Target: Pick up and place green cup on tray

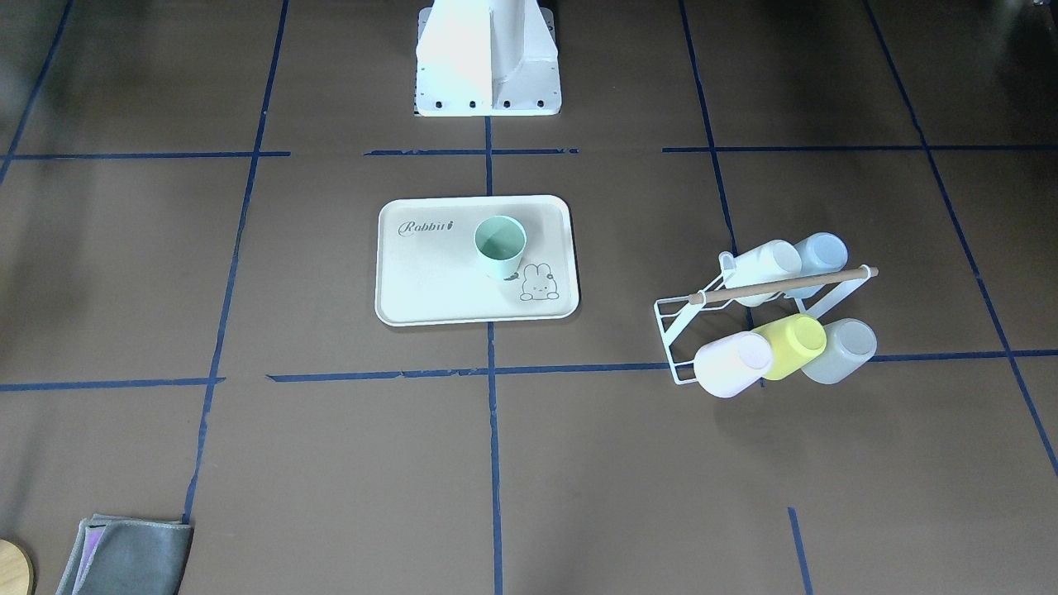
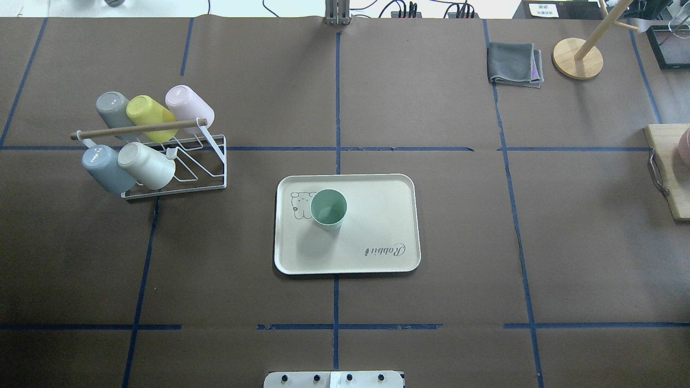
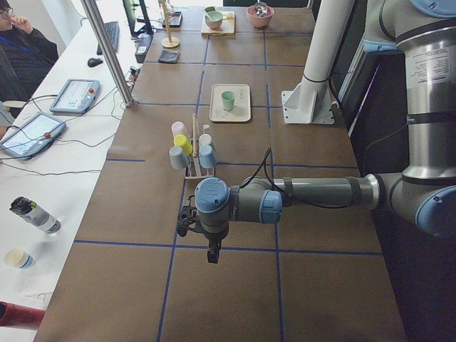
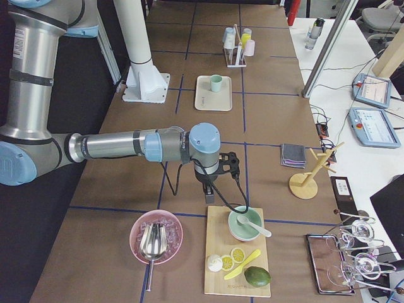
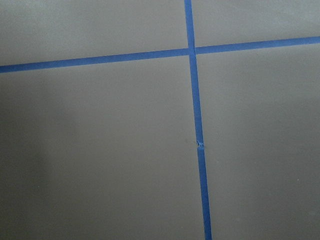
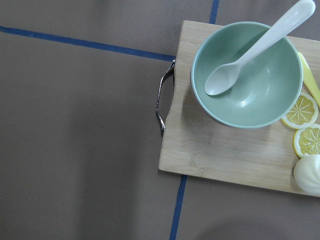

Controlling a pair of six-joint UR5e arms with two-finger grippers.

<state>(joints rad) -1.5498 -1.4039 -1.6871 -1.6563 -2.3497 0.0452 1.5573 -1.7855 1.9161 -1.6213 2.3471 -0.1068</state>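
Observation:
The pale mint-green cup (image 1: 500,245) stands upright on the cream "Rabbit" tray (image 1: 430,285), beside the bunny drawing. It also shows in the overhead view (image 2: 329,208) on the tray (image 2: 372,231). No gripper is near it. My left gripper (image 3: 211,251) shows only in the exterior left view, low over bare table far from the tray (image 3: 241,108); I cannot tell whether it is open or shut. My right gripper (image 4: 210,197) shows only in the exterior right view, just before a wooden board; I cannot tell its state. Neither wrist view shows fingers.
A white wire rack (image 2: 178,161) with several cups stands at my left (image 1: 769,314). A grey cloth (image 2: 515,64) and a wooden stand (image 2: 578,58) lie at the far right. A cutting board (image 6: 225,145) with a green bowl and spoon (image 6: 247,75) is under my right wrist.

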